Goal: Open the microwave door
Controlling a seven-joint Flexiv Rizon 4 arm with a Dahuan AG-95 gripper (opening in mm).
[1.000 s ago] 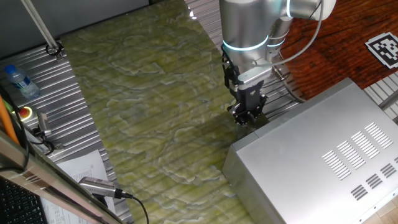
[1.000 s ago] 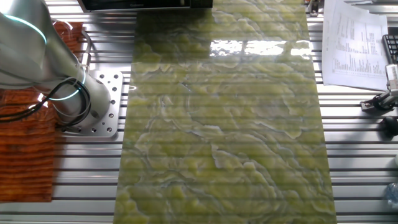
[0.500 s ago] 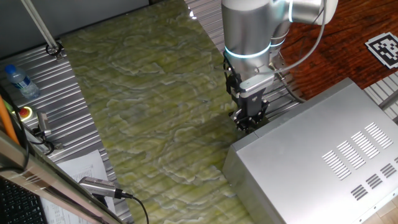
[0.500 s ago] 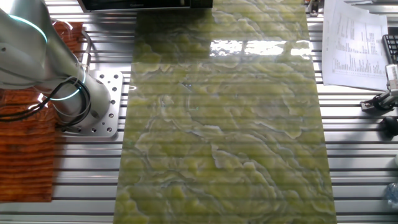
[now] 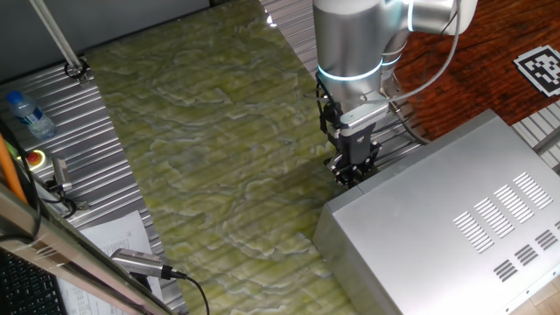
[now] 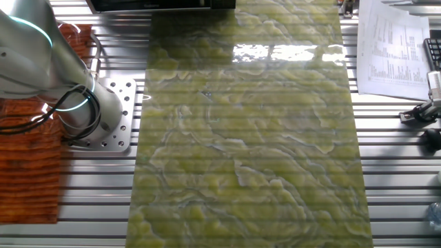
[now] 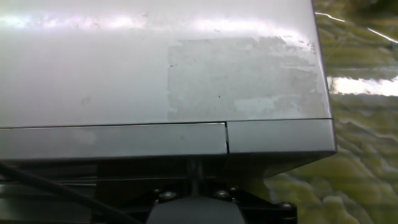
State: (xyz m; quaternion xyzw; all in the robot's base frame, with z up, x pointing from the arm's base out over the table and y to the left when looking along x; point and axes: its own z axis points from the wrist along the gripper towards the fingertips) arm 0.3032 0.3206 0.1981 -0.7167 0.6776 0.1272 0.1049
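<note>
The microwave (image 5: 446,227) is a large silver box with vent slots at the lower right. Its door faces the green mat and shows edge-on as a thin dark strip with a silver rim in the other fixed view (image 6: 162,5). In the hand view the microwave's top (image 7: 124,68) fills the frame, and the door's silver top edge (image 7: 112,142) runs below it with a seam on its right. My gripper (image 5: 352,171) points down near a corner of the microwave's door side. Its fingers look closed together and hold nothing.
A green marbled mat (image 5: 201,140) covers the table's middle. A water bottle (image 5: 26,114) and a red button (image 5: 36,158) sit at the left edge. Papers (image 6: 393,48) and cables lie at the side. The arm's base (image 6: 83,110) stands beside an orange-brown mat (image 6: 27,165).
My gripper shifted slightly right toward the microwave's corner a second ago. It has hardly moved since.
</note>
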